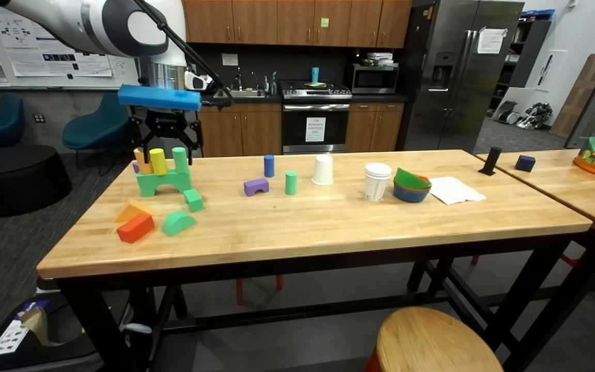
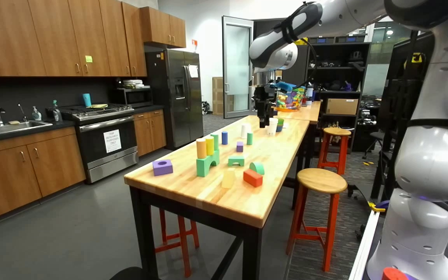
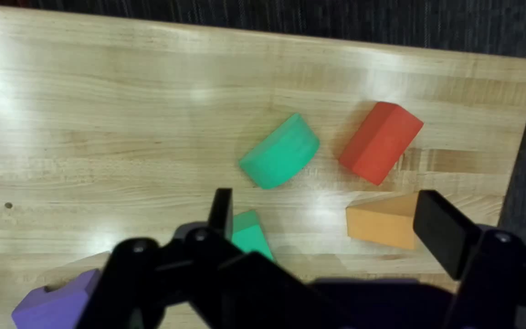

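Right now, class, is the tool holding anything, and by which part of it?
Nothing is held: the tool stands open, its fingers apart with nothing gripped between them.

Both exterior views look bright. In the wrist view, pale glare dots the surface point(image 3: 130, 114), faint shadow flanks the red block point(image 3: 381, 144), and the dark jaws look blurred.

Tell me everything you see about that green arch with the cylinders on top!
The green arch is a smooth-looking, evenly coloured block with a curved opening underneath; whether wood or foam, I can't tell. It stands upright on both feet near one end of the table. An orange cylinder, a yellow cylinder and a green cylinder stand on top in a row. The open gripper hangs clear of it.
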You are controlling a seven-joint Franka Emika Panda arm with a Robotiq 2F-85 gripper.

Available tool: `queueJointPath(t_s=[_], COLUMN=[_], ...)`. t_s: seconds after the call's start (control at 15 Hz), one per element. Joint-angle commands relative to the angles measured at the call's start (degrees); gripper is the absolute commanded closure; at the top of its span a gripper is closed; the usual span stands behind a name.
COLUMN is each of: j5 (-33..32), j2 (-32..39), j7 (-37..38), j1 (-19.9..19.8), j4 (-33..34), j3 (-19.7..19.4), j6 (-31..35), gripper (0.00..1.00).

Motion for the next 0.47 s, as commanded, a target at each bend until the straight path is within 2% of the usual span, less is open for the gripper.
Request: queueJointPath(t_s=[0.0, 0.07, 0.4], j5=[-1.4, -0.5, -0.7], j2=[-4.8, -1.7, -3.5], j7=[-0.4, 0.0, 0.0], j1=[0.1, 0.3, 0.5], j4=[-4.0, -1.4, -3.1], j3=[-0.6, -0.7, -0.9], j6=[-1.4, -1.1, -1.2], gripper=[0.0, 0.0, 0.0])
